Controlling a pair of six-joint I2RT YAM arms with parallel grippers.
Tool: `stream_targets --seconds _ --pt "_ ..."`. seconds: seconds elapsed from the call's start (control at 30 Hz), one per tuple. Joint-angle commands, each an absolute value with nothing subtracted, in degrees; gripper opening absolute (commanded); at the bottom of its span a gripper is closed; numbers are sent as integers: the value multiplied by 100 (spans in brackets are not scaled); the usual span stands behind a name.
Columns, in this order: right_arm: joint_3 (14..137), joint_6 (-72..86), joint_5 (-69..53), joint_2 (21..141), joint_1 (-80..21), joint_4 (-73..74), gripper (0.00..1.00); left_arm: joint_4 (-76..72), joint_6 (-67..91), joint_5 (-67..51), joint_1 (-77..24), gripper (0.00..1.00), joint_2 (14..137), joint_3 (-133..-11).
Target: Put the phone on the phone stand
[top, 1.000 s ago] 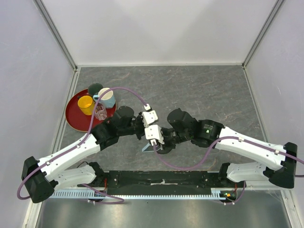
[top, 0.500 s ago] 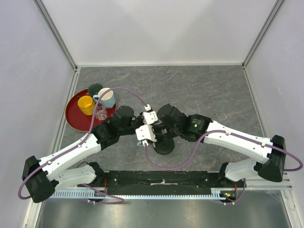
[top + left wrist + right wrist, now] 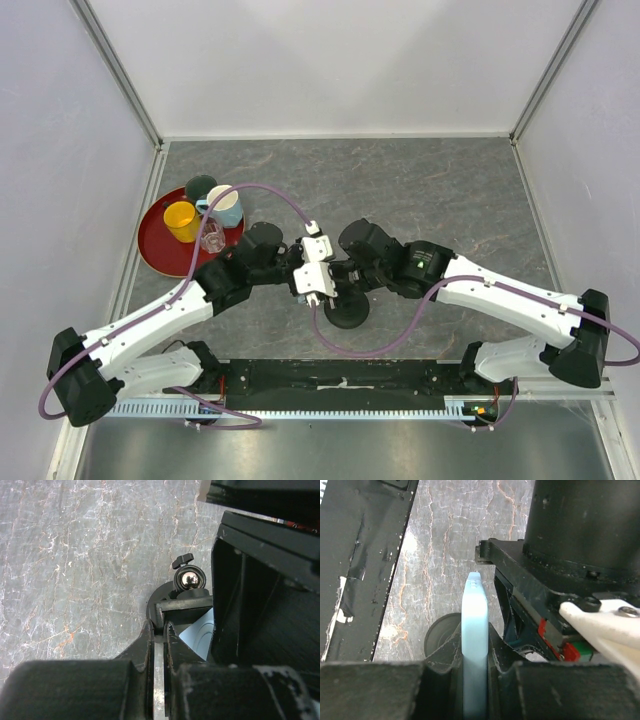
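The placing step was judged to be in hand. The phone (image 3: 474,605) was seen edge-on in the lower middle of the right wrist view. It was clamped by its flat faces in the right gripper (image 3: 474,641), whose jaws were closed tight against the light blue case. It was held off the bench (image 3: 75,555), just beside the stand (image 3: 346,313) near the middle of the overhead view, and not yet seated.

The left gripper (image 3: 159,630) was found at the bottom of its own view, jaws drawn almost together with only a sliver between them. The tips appeared to be pinched on the end of the stand's cradle bar, presumably to steady it.

Next, the phone's edge would have to be lined up with the cradle and eased in before being let go. The stand could be tipped by a sideways push. No brand, label or writing could be read anywhere.
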State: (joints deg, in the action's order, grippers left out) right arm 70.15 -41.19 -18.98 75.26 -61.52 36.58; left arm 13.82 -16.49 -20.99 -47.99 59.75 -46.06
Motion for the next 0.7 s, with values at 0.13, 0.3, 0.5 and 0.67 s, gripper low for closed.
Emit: stream_targets --seconds 0.13,0.3,0.5,0.67 --pt "6821 -2410 -1099 7242 -6082 3770 0 1346 -1345 -1618 -4720 2 5792 -4659" --pt "6662 -1662 -1229 7172 -6091 3946 0 1169 -1011 -1170 -4728 2 5590 -4553" --pt "6583 -1161 -1055 6794 -6100 4104 0 1063 -853 -502 -4728 2 5476 -4570" --pt "6811 -24 -319 7048 -6108 4438 0 1248 -396 176 -4728 2 5598 -4834"
